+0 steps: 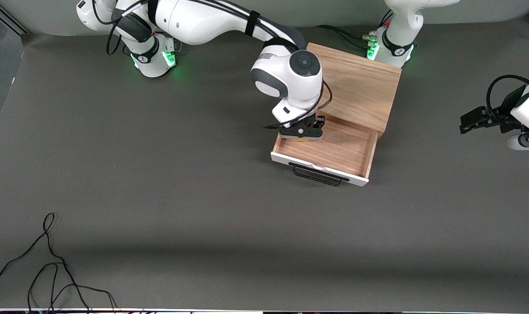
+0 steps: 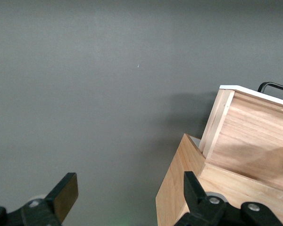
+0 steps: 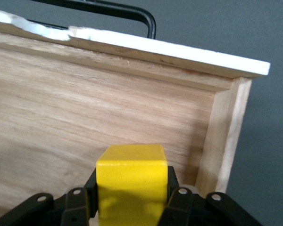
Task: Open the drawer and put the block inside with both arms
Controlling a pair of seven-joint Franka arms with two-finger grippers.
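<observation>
The light-wood cabinet [image 1: 356,85] stands near the left arm's base. Its drawer [image 1: 334,152] is pulled open toward the front camera, with a white front panel and a black bar handle [image 1: 317,174]. My right gripper [image 1: 302,135] is low over the drawer's corner beside the cabinet, toward the right arm's end. It is shut on the yellow block [image 3: 131,181], of which only a sliver shows in the front view [image 1: 302,140]. The drawer's floor [image 3: 85,113] and handle [image 3: 132,12] show below it. My left gripper [image 1: 472,122] is open and empty, waiting beside the cabinet [image 2: 177,197] over bare table; its fingers [image 2: 66,193] stand wide apart.
A loose black cable [image 1: 50,261] lies on the grey table mat near the front camera at the right arm's end. The two green-lit arm bases [image 1: 153,56] stand along the edge farthest from the camera. The drawer's side wall [image 2: 217,117] shows in the left wrist view.
</observation>
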